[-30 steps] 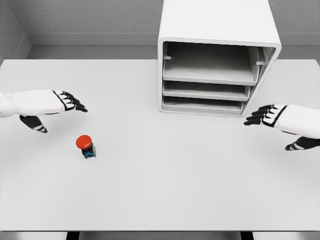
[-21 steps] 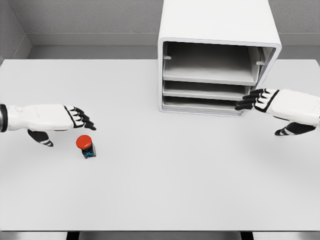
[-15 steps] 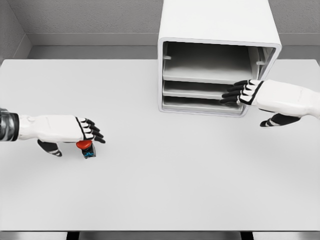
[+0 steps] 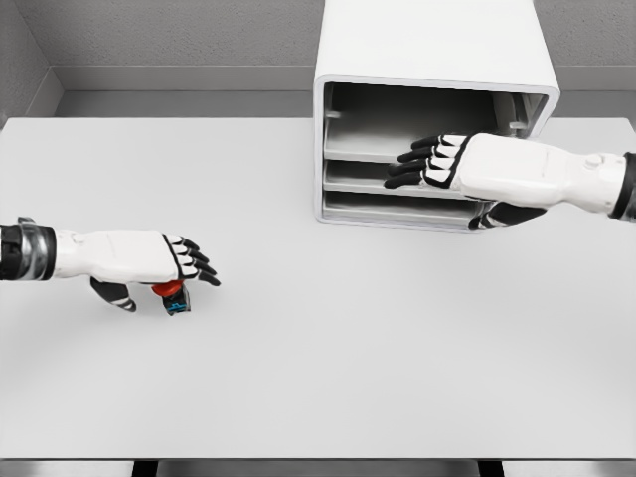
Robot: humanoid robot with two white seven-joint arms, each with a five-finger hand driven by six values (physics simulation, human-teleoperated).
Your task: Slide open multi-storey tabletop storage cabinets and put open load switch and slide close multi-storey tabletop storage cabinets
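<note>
Load switch (image 4: 174,294) sits on the bench (image 4: 318,378), half under the left robot hand (image 4: 149,258), fingers extended above it; right robot hand (image 4: 467,167), fingers loose, fronts the cabinet (image 4: 432,60) shelves.

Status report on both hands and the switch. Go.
Left hand open, over the red-capped switch on the table, no grip yet. Right hand open at the cabinet shelves. Nothing blocking either.
</note>
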